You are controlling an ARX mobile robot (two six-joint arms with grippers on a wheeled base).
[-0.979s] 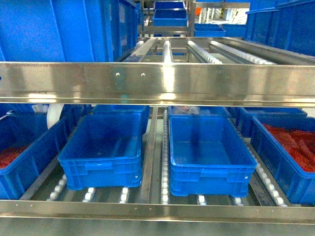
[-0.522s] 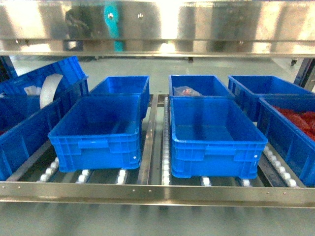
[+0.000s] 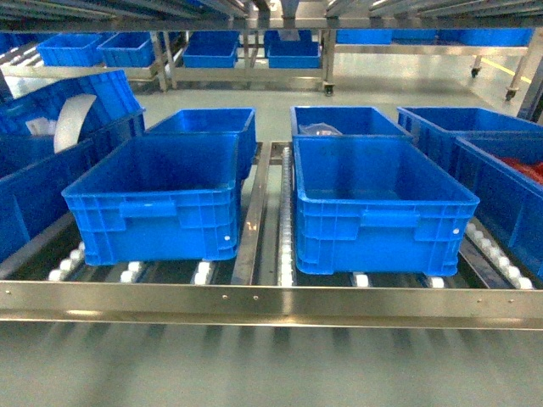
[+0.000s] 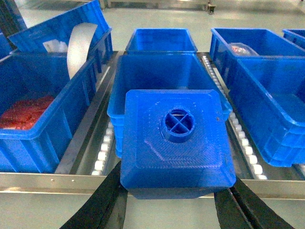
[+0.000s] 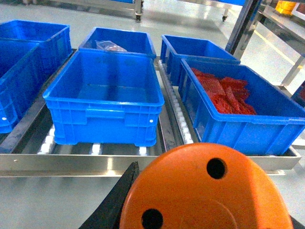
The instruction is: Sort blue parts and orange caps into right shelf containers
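A blue part point(image 4: 177, 143), box-shaped with a round stud on top, fills the left wrist view, and my left gripper point(image 4: 174, 191) is shut on its sides. It hangs before the shelf's front rail point(image 4: 57, 179), facing an empty container point(image 4: 162, 71). An orange cap point(image 5: 205, 191) with holes in its flat top fills the bottom of the right wrist view, with my right gripper point(image 5: 207, 210) shut on it, short of the rail point(image 5: 71, 164) and another empty container point(image 5: 102, 102). The head view shows both containers point(image 3: 153, 208) point(image 3: 382, 212) behind the rail point(image 3: 271, 301), and neither gripper.
A crate of red material point(image 5: 248, 129) stands right of the front containers. At the left a tilted crate holds a white roll point(image 3: 72, 119). A back crate holds a bagged item point(image 3: 321, 130). White rollers point(image 3: 284, 246) run between the tracks. More racks with crates stand beyond.
The head view has shifted. The upper steel rail has slid up out of the frame, and the lower shelf's crates now sit higher and look nearer.
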